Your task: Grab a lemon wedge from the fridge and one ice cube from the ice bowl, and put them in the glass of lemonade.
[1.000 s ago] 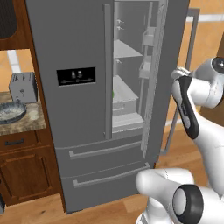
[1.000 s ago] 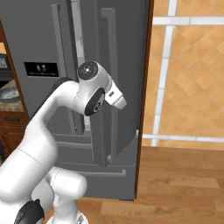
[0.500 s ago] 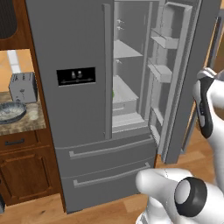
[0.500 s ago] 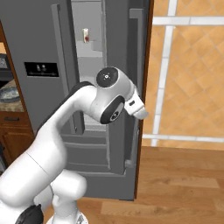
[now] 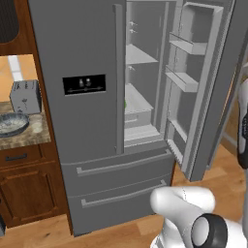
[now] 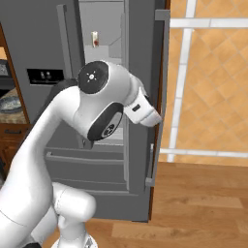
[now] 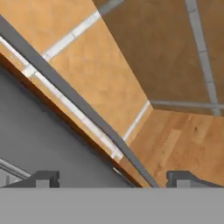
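The fridge (image 5: 82, 48) stands with its right door (image 5: 203, 87) swung wide open, so the shelves show. A tiny yellow-green lemon wedge (image 5: 125, 103) lies on a middle shelf, close to the left door's edge. On the counter to the left sits the ice bowl (image 5: 12, 124). In the hand view my gripper (image 7: 113, 180) is open, its fingertips (image 7: 46, 178) far apart and holding nothing. The door's long grey handle (image 7: 65, 92) runs diagonally down toward the gap between them. My arm (image 6: 104, 104) reaches beside the open door (image 6: 140, 58). The glass of lemonade is out of view.
A toaster (image 5: 24, 96) stands behind the bowl above wooden cabinets (image 5: 29, 193). A slim container with a red band (image 6: 95, 38) sits high inside the fridge. The two bottom drawers (image 5: 121, 179) are closed. A wooden floor (image 6: 203, 203) and a tiled wall (image 6: 208, 72) lie to the right.
The right fridge door has swung from partly open to wide open. My gripper has gone from shut to open, letting go of the door handle, and the arm has moved right.
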